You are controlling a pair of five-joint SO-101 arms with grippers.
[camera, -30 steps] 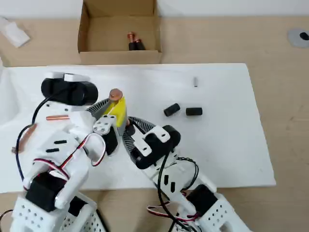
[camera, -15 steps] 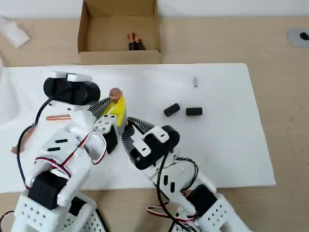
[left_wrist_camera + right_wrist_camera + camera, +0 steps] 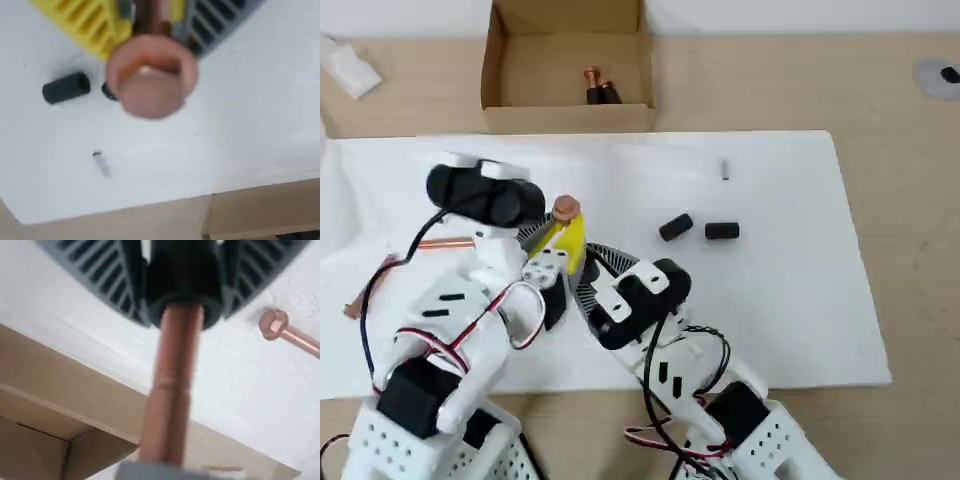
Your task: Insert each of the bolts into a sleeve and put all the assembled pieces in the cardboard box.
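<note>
Insertion in hand at nine o'clock of centre: left gripper (image 3: 556,229) clamps the copper-coloured metal bolt (image 3: 566,209), right gripper (image 3: 184,260) clamps the black cylindrical sleeve (image 3: 186,300), shank in its bore (depth unclear); next move, by judgement, seats it, then goes to the brown cardboard box (image 3: 492,70) at twelve o'clock.

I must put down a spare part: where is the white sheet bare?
Bare: the white sheet right of the two loose sleeves. Crowded: the middle, where left gripper and right gripper hold bolt and sleeve; loose bolts lie further left.
</note>
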